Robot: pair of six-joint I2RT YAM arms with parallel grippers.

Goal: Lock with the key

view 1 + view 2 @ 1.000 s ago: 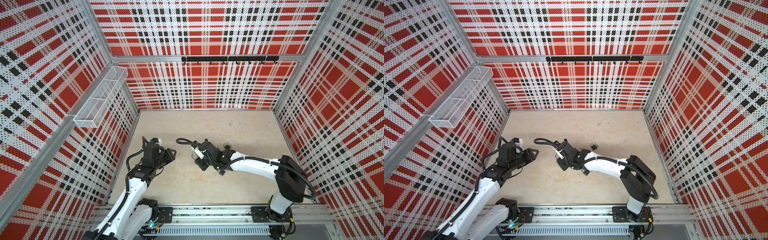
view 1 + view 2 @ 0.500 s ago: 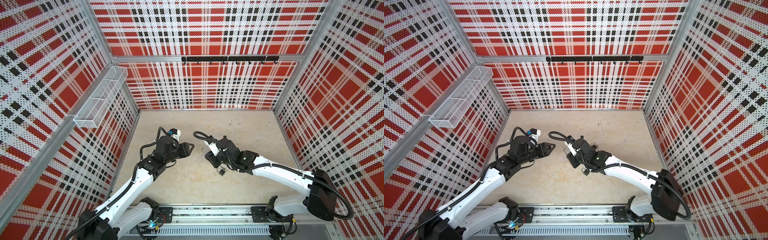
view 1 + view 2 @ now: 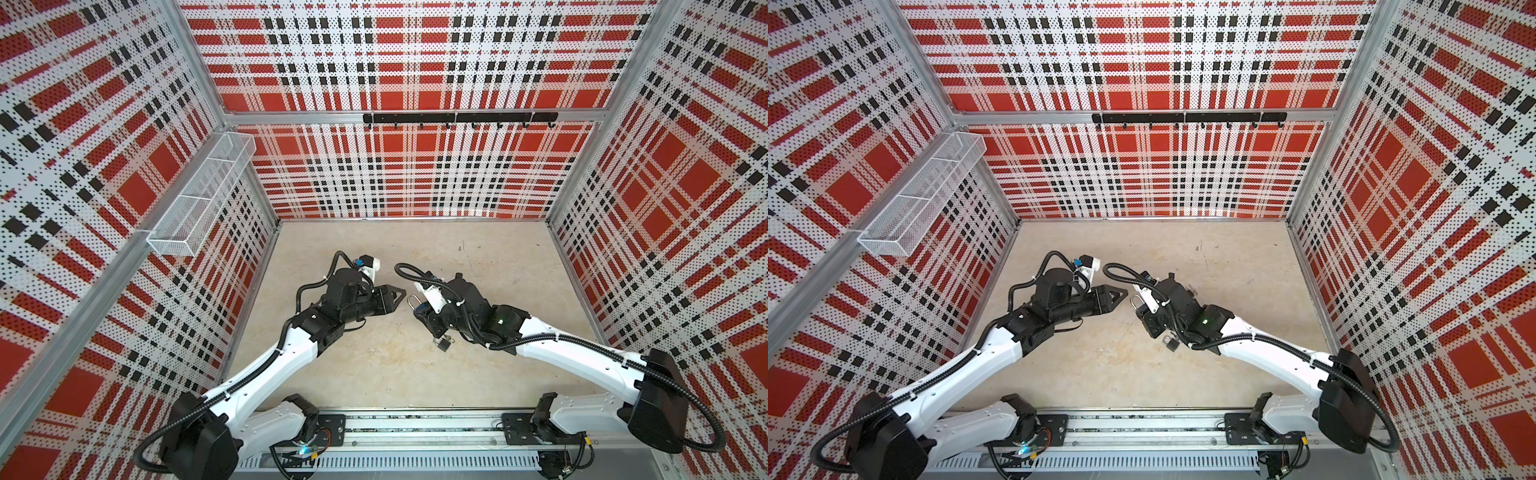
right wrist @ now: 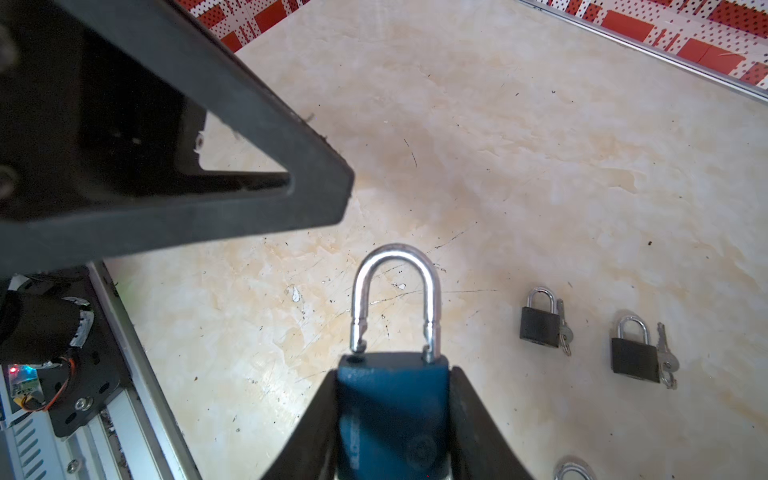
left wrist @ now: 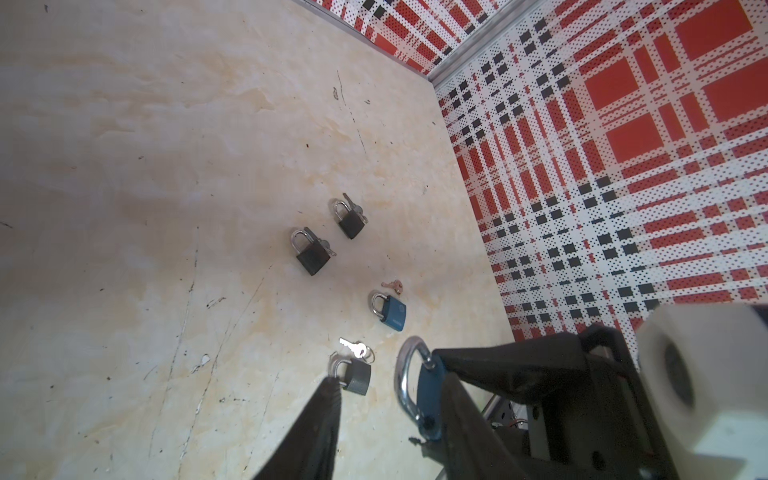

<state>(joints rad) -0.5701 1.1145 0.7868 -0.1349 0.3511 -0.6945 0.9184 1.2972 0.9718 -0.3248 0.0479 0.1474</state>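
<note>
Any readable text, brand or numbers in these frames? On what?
"BLOS…" (uncertain, rest cut off): embossed along the blue padlock held in the right gripper.
The round emblem beside it: blurred, unreadable.
The smaller blue padlock on the table: round mark, too small.
On the black padlocks and keys: nothing legible.

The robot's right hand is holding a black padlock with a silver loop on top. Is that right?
Not quite. The padlock in the right hand is blue, not black. Its loop is silver, just as you said. The right wrist view shows it best.
</note>
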